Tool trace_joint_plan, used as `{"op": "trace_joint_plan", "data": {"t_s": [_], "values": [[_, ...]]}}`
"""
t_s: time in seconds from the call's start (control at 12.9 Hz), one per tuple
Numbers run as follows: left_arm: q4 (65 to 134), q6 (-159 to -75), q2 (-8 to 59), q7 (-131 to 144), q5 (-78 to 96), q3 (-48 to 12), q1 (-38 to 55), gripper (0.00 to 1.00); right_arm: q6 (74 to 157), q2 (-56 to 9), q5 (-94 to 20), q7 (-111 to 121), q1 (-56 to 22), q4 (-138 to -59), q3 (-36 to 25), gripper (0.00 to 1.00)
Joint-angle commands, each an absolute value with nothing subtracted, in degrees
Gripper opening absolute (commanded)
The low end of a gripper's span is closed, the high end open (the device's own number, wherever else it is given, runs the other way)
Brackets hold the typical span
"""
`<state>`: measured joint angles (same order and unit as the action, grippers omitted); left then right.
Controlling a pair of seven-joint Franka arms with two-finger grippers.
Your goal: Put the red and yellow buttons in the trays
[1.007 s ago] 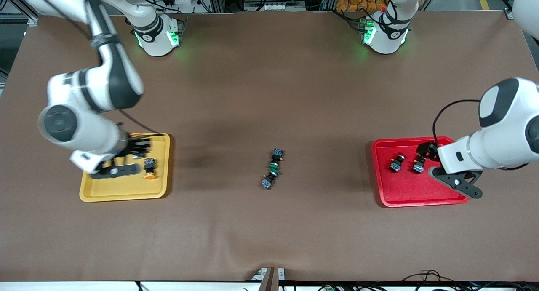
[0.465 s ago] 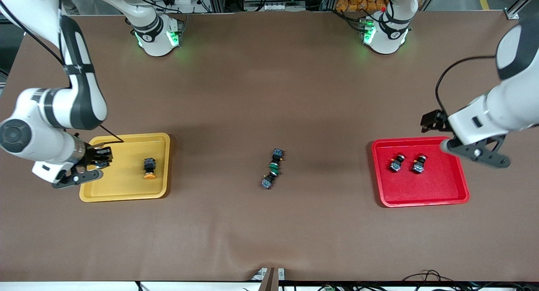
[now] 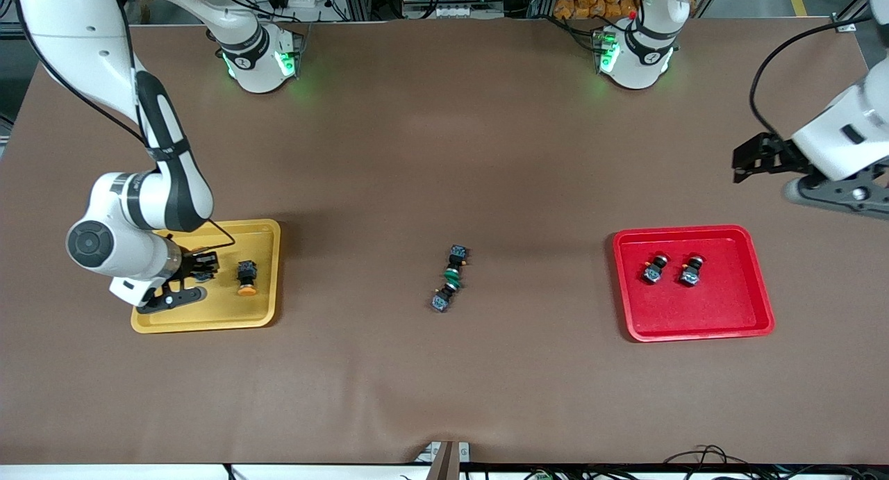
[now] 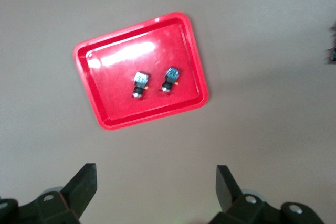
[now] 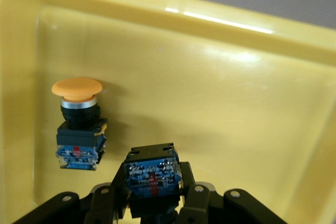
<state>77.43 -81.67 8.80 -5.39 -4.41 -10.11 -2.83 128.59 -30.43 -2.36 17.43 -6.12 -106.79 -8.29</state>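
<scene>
My right gripper hangs low over the yellow tray, shut on a yellow button. The button's blue block faces the right wrist camera and its cap is hidden. A second yellow button lies in the same tray beside the gripper, orange cap showing. Two red buttons lie side by side in the red tray. My left gripper is raised over bare tabletop toward the left arm's end, open and empty. It looks down on the red tray.
Two green-capped switches lie end to end in a short line at the middle of the brown table, between the two trays. The robots' bases stand along the table's edge farthest from the front camera.
The right gripper came down lower over the yellow tray, still gripping its button. The left gripper lifted off the red tray and drew away, open.
</scene>
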Motion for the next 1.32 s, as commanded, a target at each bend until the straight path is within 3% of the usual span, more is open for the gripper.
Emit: {"op": "trace_joint_plan", "data": {"t_s": [0.0,0.08,0.15,0.23,0.31,0.39,0.54,0.77,1.24], "values": [[83.6,-81.2,4.7,-1.5,-0.6,-5.0,-2.6,1.0,129.5,-31.4,-4.8,17.7,-6.6,-106.8,-8.8,0.0],[86.0,-81.5,2.2,-0.1,-0.1,-3.4,-2.4,1.0,129.9,-31.8,-4.9,17.7,-6.9,-106.8,-9.1,0.02],[87.3,-81.4,0.5,0.9,-0.1,-2.8,-2.4,1.0,129.9,-32.0,-4.9,17.7,-6.9,-106.8,-9.2,0.33],[88.0,-81.4,-0.9,1.4,-0.1,-2.3,-2.4,1.0,129.9,-32.0,-4.9,17.7,-6.9,-106.8,-9.1,0.72],[88.0,-81.4,-1.1,1.7,-0.2,-1.7,-2.4,1.0,129.9,-32.0,-4.9,17.7,-6.9,-106.8,-9.2,0.9],[89.2,-81.8,-1.5,1.9,-0.2,-1.4,-2.3,1.0,129.9,-32.0,-4.9,17.7,-6.9,-106.8,-9.2,1.0],[95.2,-85.8,-5.1,2.3,0.1,1.0,-1.3,1.0,129.9,-31.9,-4.9,17.7,-6.9,-106.8,-9.2,1.0],[95.3,-85.5,-7.5,6.5,-0.1,-1.3,0.6,1.0,127.8,-29.6,-4.8,18.0,-6.7,-106.6,-9.8,1.0],[93.7,-85.7,-6.7,5.5,0.2,-1.9,0.4,1.0,103.7,-15.8,-4.7,17.6,-6.3,-100.9,-10.8,1.0]]}}
